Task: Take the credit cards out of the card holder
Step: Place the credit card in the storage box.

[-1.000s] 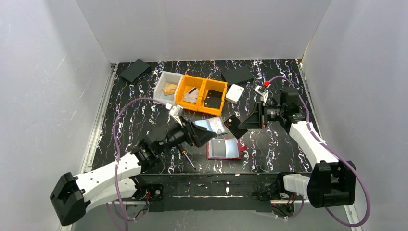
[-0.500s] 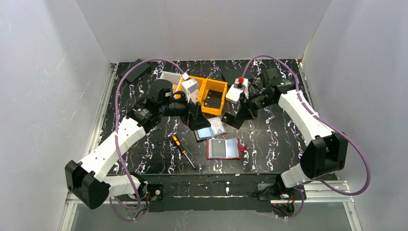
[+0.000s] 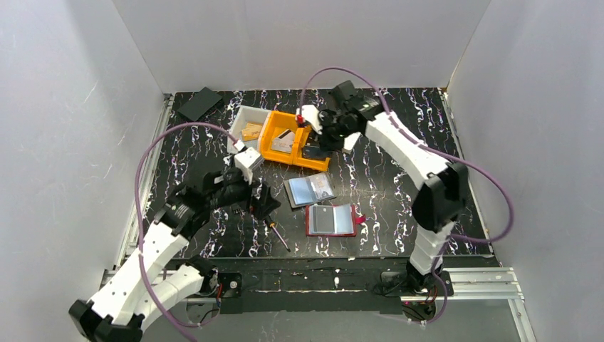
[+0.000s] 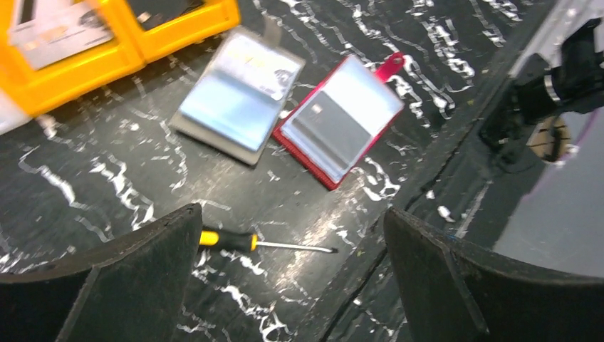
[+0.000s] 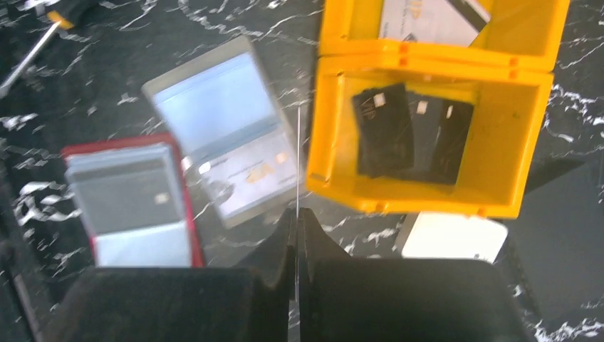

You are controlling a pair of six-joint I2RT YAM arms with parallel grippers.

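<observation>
Two card holders lie open side by side on the black marbled table. One is grey [image 3: 310, 189] [image 4: 238, 96] [image 5: 221, 135]; the other is red [image 3: 331, 219] [image 4: 340, 117] [image 5: 128, 206], with a grey card in its sleeve. My right gripper [image 3: 318, 142] [image 5: 297, 214] hovers by the orange bin, shut on a thin credit card [image 5: 298, 157] seen edge-on. Left of the holders, my left gripper [image 3: 260, 203] [image 4: 292, 285] hangs wide open with nothing in it, over the screwdriver.
The orange two-part bin [image 3: 324, 128] [image 5: 530, 142] holds dark cards [image 5: 413, 132] and a pale card [image 5: 431, 18]. A white bin [image 3: 246, 128] stands to its left. A yellow-handled screwdriver [image 3: 274, 231] [image 4: 242, 242] lies near the front. A white box [image 5: 456, 239] and black pads [image 3: 199, 103] lie further back.
My right arm swung left and back from beside the holders to the orange bin, staying shut. My left arm drew back from the grey holder towards the near left, still open.
</observation>
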